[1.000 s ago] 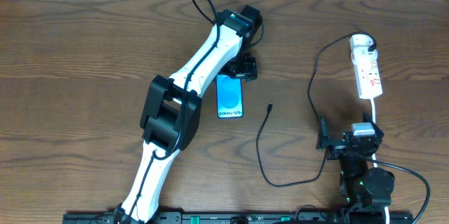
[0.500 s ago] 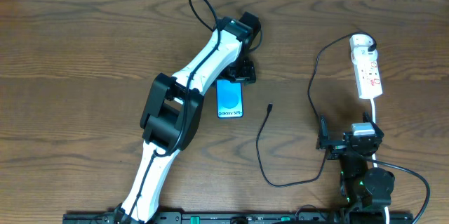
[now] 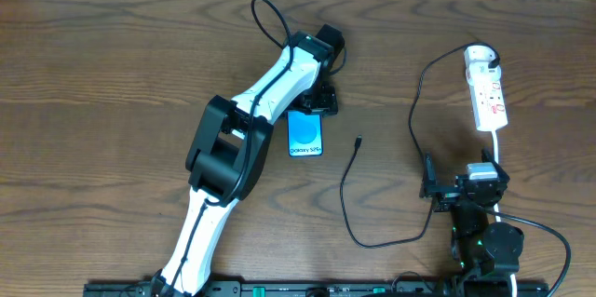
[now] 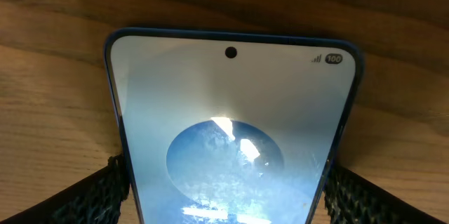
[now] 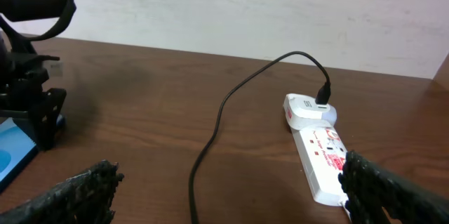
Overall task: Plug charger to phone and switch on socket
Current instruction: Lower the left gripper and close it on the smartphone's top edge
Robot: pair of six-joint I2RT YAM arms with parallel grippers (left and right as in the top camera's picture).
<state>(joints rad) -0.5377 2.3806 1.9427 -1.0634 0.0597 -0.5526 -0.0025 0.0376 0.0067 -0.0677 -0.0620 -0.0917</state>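
The phone (image 3: pixel 305 134) lies flat mid-table with its blue-and-white screen up, and it fills the left wrist view (image 4: pixel 231 112). My left gripper (image 3: pixel 317 101) is at its far end, with one finger against each long edge (image 4: pixel 224 185). The charger cable (image 3: pixel 345 195) loops across the table. Its connector tip (image 3: pixel 358 141) lies free to the right of the phone, and its plug (image 3: pixel 491 55) sits in the far end of the white socket strip (image 3: pixel 487 92). My right gripper (image 3: pixel 463 188) is open and empty at the near right. The right wrist view shows the gripper (image 5: pixel 228 182), the strip (image 5: pixel 319 161) and the cable (image 5: pixel 210 140).
The strip's thick white cord (image 3: pixel 499 153) runs toward the right arm's base. The left arm (image 3: pixel 251 111) stretches diagonally across the table's middle. A wall (image 5: pixel 245 6) stands behind the table's far edge.
My left gripper has come down slightly toward the phone's far end. The phone, cable, socket strip and right arm have not moved.
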